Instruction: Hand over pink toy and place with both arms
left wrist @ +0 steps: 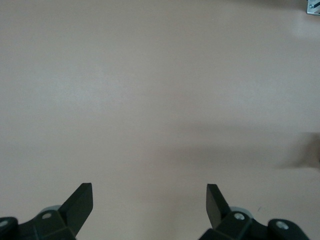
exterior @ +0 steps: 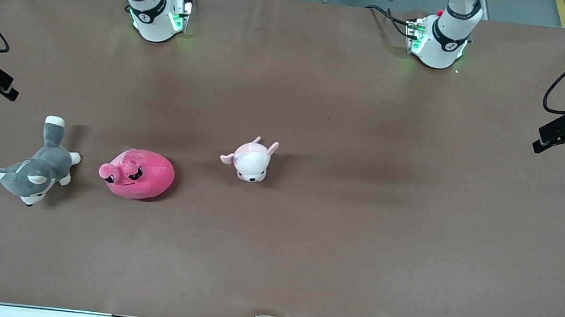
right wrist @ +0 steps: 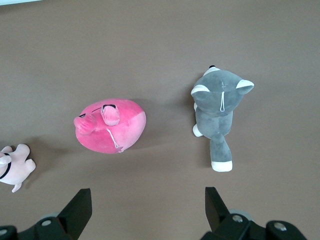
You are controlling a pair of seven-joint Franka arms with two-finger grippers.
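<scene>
1. Here we found the pink toy (exterior: 138, 174) lying on the brown table (exterior: 338, 227), toward the right arm's end, its dark eyes turned toward the front camera.
2. We saw a grey and white husky plush (exterior: 35, 168) just beside it, closer still to the right arm's end of the table, the two apart and not touching.
3. We saw a smaller pale pink-and-white plush (exterior: 252, 159) on the pink toy's other flank, nearer the middle of the table and slightly farther from the front camera, well apart from it.
4. We noted the right gripper (right wrist: 148, 200) up in the air over the table near the pink toy (right wrist: 111, 125) and the husky plush (right wrist: 219, 107), its two black fingers (right wrist: 80, 206) spread wide with nothing between them.
5. In the right wrist view we also caught the pale plush (right wrist: 15, 167) at the edge, partly cut off.
6. We noted the left gripper (left wrist: 150, 197) over a bare stretch of table (left wrist: 160, 90) at the left arm's end, its fingers (left wrist: 216, 200) likewise spread wide and holding nothing.
7. We saw the bases of both arms in the front view: the right arm's base (exterior: 153, 13) and the left arm's base (exterior: 442, 39), both along the table's edge farthest from the front camera.
8. We found neither gripper touching any toy.
</scene>
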